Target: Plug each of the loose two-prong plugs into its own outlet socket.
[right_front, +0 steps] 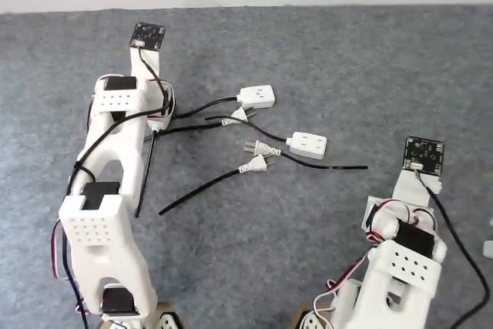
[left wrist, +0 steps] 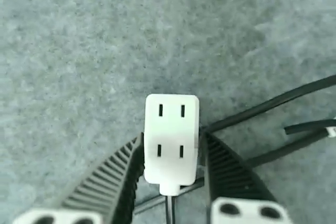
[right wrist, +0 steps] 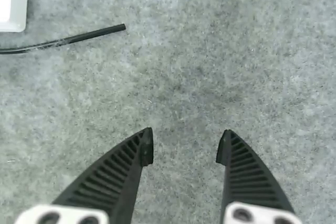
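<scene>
On the grey carpeted tabletop (right_front: 370, 59), seen from the high camera, a white plastic outlet socket (right_front: 256, 96) lies near the middle, toward the far edge. Its black cable runs toward the left arm (right_front: 115, 152). A second white outlet socket (right_front: 308, 142) lies closer to the centre, apart from the first. Two white two-prong plugs on black cables lie loose beside it: the upper plug (right_front: 260, 148) near its cable end, and the lower plug (right_front: 254, 164) just beside that one, toward the near edge. The right arm (right_front: 404, 267) stands at the near right corner.

In the left wrist view, the left end effector (left wrist: 172, 142) has its black ribbed fingers (left wrist: 123, 171) apart by about a socket's width. A third socket's cable end shows between them — whether they touch it I cannot tell. Both pairs of slots are unfilled.

In the right wrist view, the right end effector (right wrist: 185, 145) hangs part open over the carpet, holding nothing. A black cable end (right wrist: 79, 38) and a white block corner (right wrist: 10, 3) lie beyond it.
</scene>
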